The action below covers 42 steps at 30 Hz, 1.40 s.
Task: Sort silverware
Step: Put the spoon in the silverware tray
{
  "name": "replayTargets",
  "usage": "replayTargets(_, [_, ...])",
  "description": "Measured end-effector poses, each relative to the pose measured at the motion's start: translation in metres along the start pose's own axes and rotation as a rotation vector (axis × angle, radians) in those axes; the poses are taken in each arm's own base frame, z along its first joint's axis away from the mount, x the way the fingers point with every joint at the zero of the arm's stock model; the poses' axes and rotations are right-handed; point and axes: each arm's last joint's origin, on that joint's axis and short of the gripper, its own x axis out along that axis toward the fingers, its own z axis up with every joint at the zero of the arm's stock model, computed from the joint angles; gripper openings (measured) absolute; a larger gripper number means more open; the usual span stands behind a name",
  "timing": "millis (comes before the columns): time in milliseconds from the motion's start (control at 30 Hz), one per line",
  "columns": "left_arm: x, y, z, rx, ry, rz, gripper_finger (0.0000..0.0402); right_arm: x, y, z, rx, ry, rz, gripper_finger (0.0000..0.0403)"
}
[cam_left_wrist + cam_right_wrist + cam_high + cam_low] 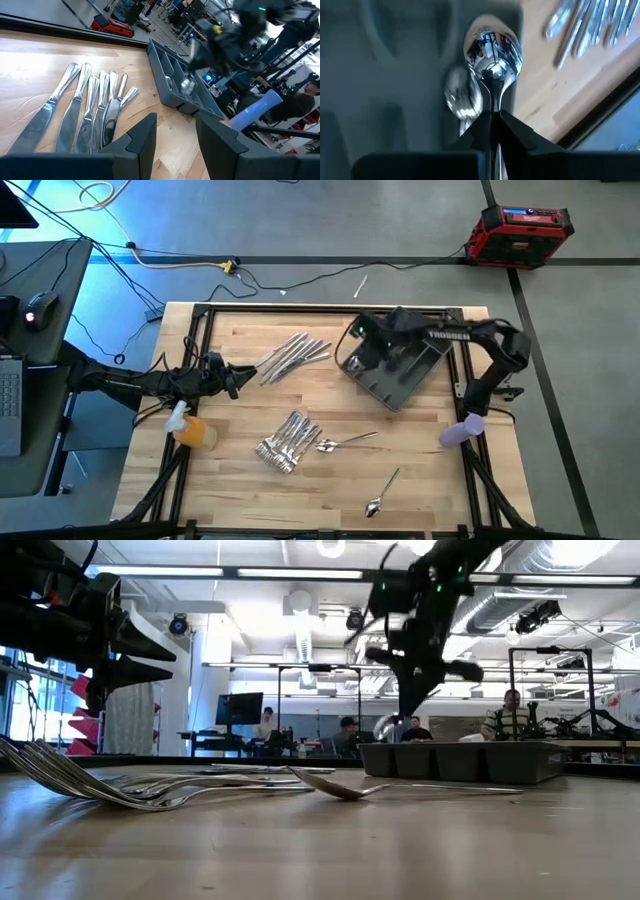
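Observation:
The silverware lies in groups on the wooden table: knives side by side, a pile of forks, and two loose spoons. The dark grey tray sits at the far right, with one spoon lying in it. My right gripper hangs over the tray's left end, shut on another spoon. My left gripper is open and hovers just left of the knives, pointing toward the tray. My right gripper pinches the spoon's handle between its two fingertips, coming from above and pointing down. The spoon hangs below the fingers with its bowl lowest, lifted clear just above the tray's compartments.
A black frame runs around the wooden table. Near the left arm sits an orange bottle and near the right arm a purple piece. Bare wood lies between the knives and the forks. Cables and a red case lie on the floor beyond the table.

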Motion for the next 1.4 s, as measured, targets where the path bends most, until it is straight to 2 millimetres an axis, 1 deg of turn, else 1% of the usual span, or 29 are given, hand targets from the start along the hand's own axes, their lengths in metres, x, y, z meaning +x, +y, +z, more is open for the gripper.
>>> replayTargets(100, [0.001, 0.0, -0.001, 0.011, 0.006, 0.006, 0.0119, 0.014, -0.004, -0.021, 0.051, 0.018, 0.042, 0.0014])
replayTargets(167, [0.001, 0.001, -0.002, 0.017, 0.012, 0.013, 0.0119, 0.025, -0.004, -0.029, 0.07, 0.031, 0.084, 0.0015])
replayTargets(300, [0.003, 0.002, -0.004, 0.037, 0.03, 0.039, 0.0119, 0.042, -0.009, -0.034, 0.074, 0.049, 0.077, 0.0016])
replayTargets(400, [0.004, 0.003, -0.007, 0.045, 0.045, 0.057, 0.0119, 0.05, -0.015, -0.036, 0.168, 0.117, 0.008, 0.0024])
replayTargets(500, [0.006, 0.004, -0.008, 0.043, 0.058, 0.071, 0.0119, 0.049, -0.02, -0.039, 0.277, 0.225, -0.068, 0.0054])
replayTargets(600, [0.006, 0.004, -0.009, 0.044, 0.064, 0.077, 0.0119, 0.048, -0.018, -0.038, 0.279, 0.338, -0.092, 0.01])
replayTargets(700, [0.007, 0.003, -0.009, 0.038, 0.059, 0.071, 0.0119, 0.044, -0.014, -0.033, 0.251, 0.397, -0.075, 0.0145])
replayTargets(800, [0.007, 0.002, -0.008, 0.03, 0.056, 0.056, 0.0119, 0.04, -0.005, -0.023, 0.232, 0.416, -0.023, 0.0179])
replayTargets(900, [0.007, 0.001, -0.008, 0.025, 0.06, 0.043, 0.0119, 0.028, 0.003, -0.006, 0.293, 0.37, -0.009, 0.0191])
replayTargets(1033, [0.007, 0.001, -0.008, 0.018, 0.064, 0.037, 0.0119, 0.004, 0.017, 0.023, 0.447, 0.189, 0.03, 0.0185])
replayTargets(1100, [0.007, 0.001, -0.008, 0.017, 0.064, 0.037, 0.0119, -0.007, 0.022, 0.041, 0.572, 0.049, 0.062, 0.018])
replayTargets(1167, [0.007, 0.001, -0.008, 0.017, 0.062, 0.038, 0.0119, -0.012, 0.026, 0.06, 0.703, -0.102, 0.127, 0.0176])
replayTargets(1200, [0.007, 0.001, -0.008, 0.016, 0.059, 0.038, 0.0119, -0.012, 0.027, 0.07, 0.756, -0.154, 0.152, 0.0175])
replayTargets(1267, [0.007, 0.001, -0.008, 0.017, 0.058, 0.04, 0.0119, -0.006, 0.032, 0.087, 0.805, -0.204, 0.184, 0.0173])
replayTargets(1400, [0.008, 0.0, -0.007, 0.01, 0.051, 0.033, 0.0119, 0.021, 0.05, 0.109, 0.783, -0.18, 0.246, 0.0172])
